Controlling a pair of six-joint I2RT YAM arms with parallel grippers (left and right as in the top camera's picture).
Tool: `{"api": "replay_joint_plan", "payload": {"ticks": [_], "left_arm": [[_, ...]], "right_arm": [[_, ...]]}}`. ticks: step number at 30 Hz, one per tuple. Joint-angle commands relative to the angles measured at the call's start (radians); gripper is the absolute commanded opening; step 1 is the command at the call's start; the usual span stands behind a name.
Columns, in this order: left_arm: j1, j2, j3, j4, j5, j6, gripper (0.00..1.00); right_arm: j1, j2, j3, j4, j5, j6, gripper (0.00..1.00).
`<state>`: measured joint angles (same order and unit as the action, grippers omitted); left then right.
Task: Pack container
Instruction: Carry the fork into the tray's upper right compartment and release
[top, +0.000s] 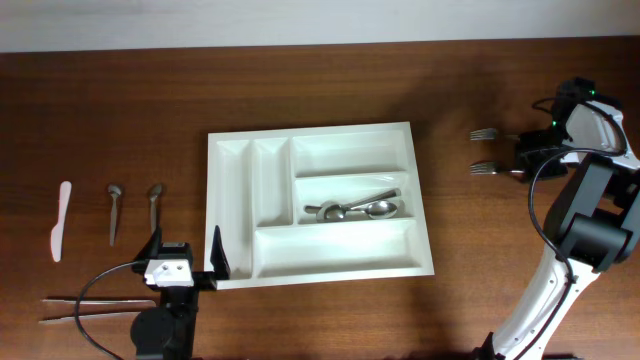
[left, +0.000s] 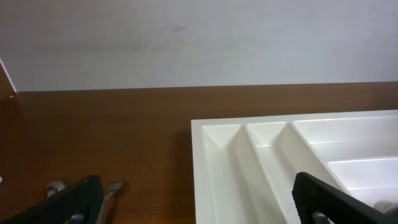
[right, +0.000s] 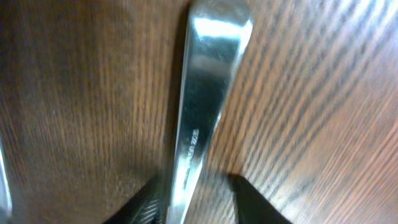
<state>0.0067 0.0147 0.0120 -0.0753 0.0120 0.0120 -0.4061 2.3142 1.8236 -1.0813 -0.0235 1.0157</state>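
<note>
Overhead: your large white rectangular plastic cutlery tray sits mid-table, with the left gripper spread wide beside its corner. Right wrist: your right gripper straddles a silver metal fork handle; I cannot tell if it pinches.

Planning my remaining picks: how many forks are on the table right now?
2. Both lie right of the container: far fork toward the back, near fork just in front of it. Handles are covered; none seen elsewhere.
</note>
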Motion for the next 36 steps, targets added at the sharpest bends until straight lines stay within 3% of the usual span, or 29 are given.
{"api": "replay_joint_plan", "payload": {"ticks": [1, 4, 13, 24, 36], "left_arm": [[-0.004, -0.008, -0.003, -0.004, 0.018, 0.019, 0.99], [-0.004, -0.008, -0.003, -0.004, 0.018, 0.019, 0.99], [-0.004, -0.008, -0.003, -0.004, 0.018, 0.019, 0.99], [-0.004, -0.008, -0.003, -0.004, 0.018, 0.019, 0.99], [-0.004, -0.008, -0.003, -0.004, 0.018, 0.019, 0.99]], "right_arm": [[-0.008, 0.030, 0.013, -0.004, 0.024, 0.011, 0.20], [-0.008, 0.029, 0.013, -0.005, 0.019, 0.010, 0.04], [0.006, -0.011, 0.067, -0.033, -0.032, 0.011, 0.04], [0.209, -0.047, 0.384, -0.259, -0.166, 0.021, 0.04], [0.601, -0.061, 0.420, -0.281, -0.197, 0.403, 0.04]]}}
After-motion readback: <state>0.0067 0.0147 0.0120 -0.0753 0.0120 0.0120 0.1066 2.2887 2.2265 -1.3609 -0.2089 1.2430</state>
